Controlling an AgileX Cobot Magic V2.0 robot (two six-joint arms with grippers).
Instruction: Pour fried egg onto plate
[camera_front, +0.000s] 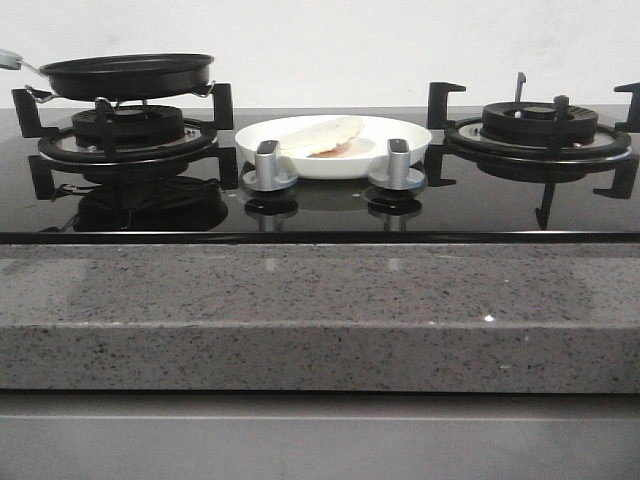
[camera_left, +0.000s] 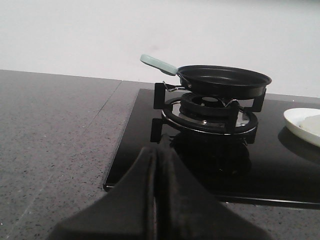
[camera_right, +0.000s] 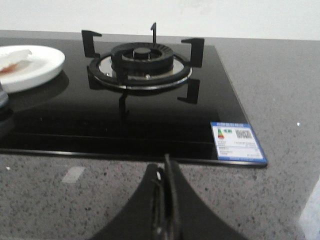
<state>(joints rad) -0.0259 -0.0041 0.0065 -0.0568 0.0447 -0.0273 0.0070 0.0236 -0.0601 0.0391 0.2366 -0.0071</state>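
Nearest the robot, both arms hung back over the grey counter (camera_front: 320, 310), short of the black glass hob (camera_front: 470, 205). The left gripper (camera_left: 155, 200) had its fingers pressed together on nothing, and the right gripper (camera_right: 165, 205) was likewise closed and empty.

Farther in, two silver knobs (camera_front: 270, 165) stood on the hob, and just behind them sat the plate (camera_front: 410, 140), between the two burners. The fried egg (camera_front: 320, 135) lay on the plate, seemingly folded over on itself, with an orange patch showing at its lower edge.

Left of the plate, the black pan (camera_left: 222, 80) rested on the left burner (camera_left: 207, 112), its pale green handle (camera_left: 157, 64) pointing away from the plate, and looked empty.

Judged from this, the pour was already done and the pan set back; little seemed left except keeping the arms clear.
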